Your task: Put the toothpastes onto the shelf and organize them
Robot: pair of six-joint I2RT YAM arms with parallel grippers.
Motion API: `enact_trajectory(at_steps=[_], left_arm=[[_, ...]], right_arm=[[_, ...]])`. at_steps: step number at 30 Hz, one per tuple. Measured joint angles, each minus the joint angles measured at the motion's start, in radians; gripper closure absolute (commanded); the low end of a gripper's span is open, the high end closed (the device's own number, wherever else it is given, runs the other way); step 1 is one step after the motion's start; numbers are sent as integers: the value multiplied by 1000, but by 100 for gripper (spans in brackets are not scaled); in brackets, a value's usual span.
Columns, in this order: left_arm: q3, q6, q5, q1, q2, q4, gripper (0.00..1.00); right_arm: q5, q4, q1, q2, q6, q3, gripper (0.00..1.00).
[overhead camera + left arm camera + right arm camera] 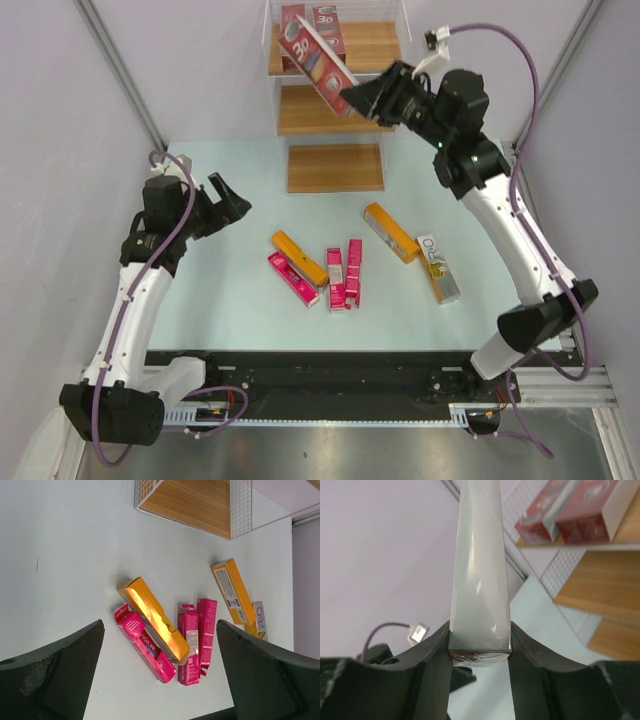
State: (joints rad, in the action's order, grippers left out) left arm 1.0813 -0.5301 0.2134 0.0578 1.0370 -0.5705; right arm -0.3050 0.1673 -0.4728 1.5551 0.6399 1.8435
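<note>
A dark red carton (313,58) is clamped, tilted, in the right gripper (358,97) before the shelf (330,112), just beside two red cartons (331,30) on its far top board. The left gripper (232,203) is held wide and empty at the left. On the table (230,300) six cartons (336,278) are scattered.

On the shelf (335,168) top board: two stored cartons (330,25). Directly before the shelf: one raised carton (318,62). On the table (220,290) before it: six loose cartons (336,278).
</note>
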Motion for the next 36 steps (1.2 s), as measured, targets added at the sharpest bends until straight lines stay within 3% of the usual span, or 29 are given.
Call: enact_trajectory(at_steps=[12, 29, 36], left_arm=[[-42, 0, 29, 22, 10, 19, 0], [-71, 13, 53, 28, 11, 30, 0], [-71, 19, 53, 32, 16, 29, 0]], right_arm=[[37, 68, 164, 388, 159, 539, 81], [158, 108, 161, 432, 225, 512, 77], [201, 80, 145, 462, 251, 512, 71]])
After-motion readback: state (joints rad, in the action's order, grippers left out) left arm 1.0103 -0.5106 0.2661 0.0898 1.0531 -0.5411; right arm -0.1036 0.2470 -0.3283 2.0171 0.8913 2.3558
